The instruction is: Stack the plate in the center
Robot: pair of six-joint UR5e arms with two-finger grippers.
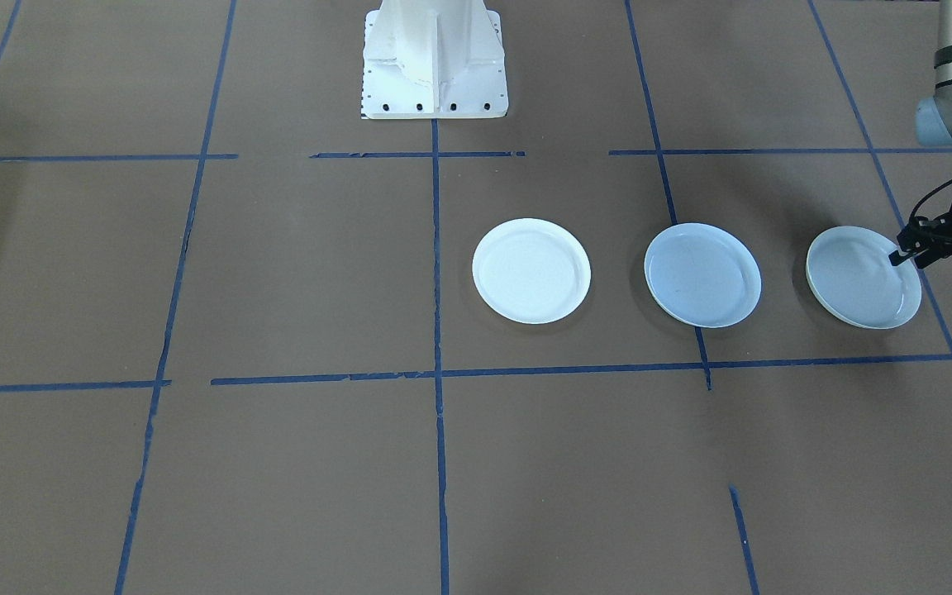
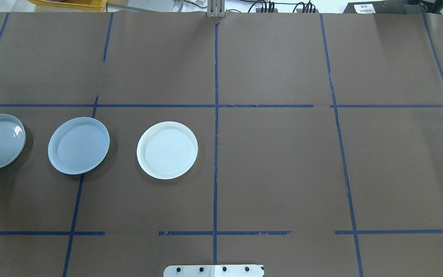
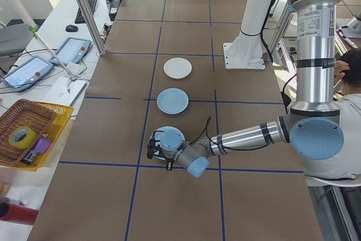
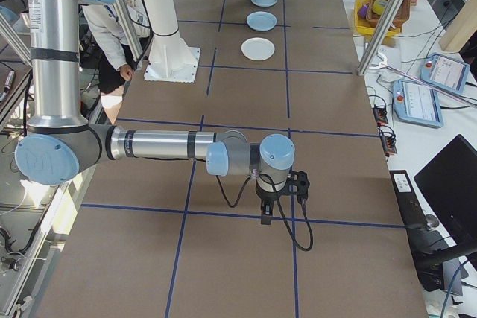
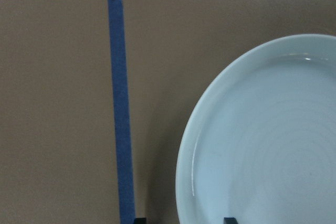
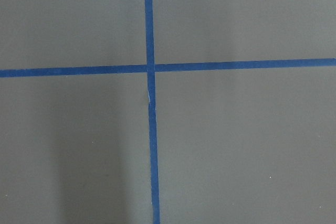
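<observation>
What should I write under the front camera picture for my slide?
Three plates in a row on the brown table: white plate, light-blue plate, ridged plate with the left hand at its rim.

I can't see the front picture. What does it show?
Three round plates sit in a row on a brown table: a white plate, a light-blue plate, and a pale ringed plate. The left claw is at the ringed plate's edge.

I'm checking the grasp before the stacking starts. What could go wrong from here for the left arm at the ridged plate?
1. The left gripper stands open at the very rim of the pale round plate with concentric ring ridges; so shallow a bite could slip.
2. That plate lies close to the smooth light-blue round plate, so a tilted lift might bump it on the brown paper-covered table.
</observation>
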